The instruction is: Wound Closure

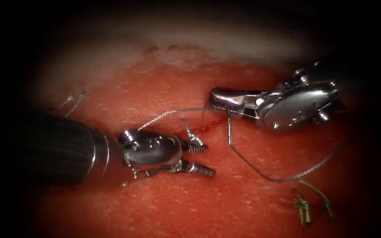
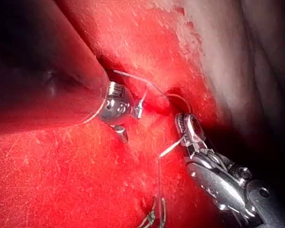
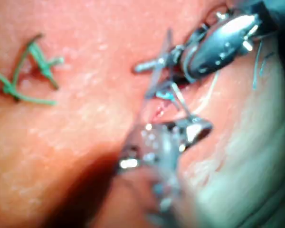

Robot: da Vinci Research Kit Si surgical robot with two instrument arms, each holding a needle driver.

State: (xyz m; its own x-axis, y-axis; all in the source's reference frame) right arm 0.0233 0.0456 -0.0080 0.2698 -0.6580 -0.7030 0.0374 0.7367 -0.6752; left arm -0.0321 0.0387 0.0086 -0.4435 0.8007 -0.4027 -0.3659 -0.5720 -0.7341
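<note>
L tool (image 1: 199,158) jaws apart, R tool (image 1: 219,98) clamps thread (image 1: 261,172)

I see polished, glossy metal on my left tool (image 1: 198,159) and right tool (image 1: 219,99); the tissue (image 1: 190,207) looks wet, finely grained; thread (image 1: 261,169) is thin, twisted, pale; cut ends of thread (image 1: 309,202) matt green.

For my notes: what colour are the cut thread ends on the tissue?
Green; the cut thread ends show best in the right wrist view.
</note>
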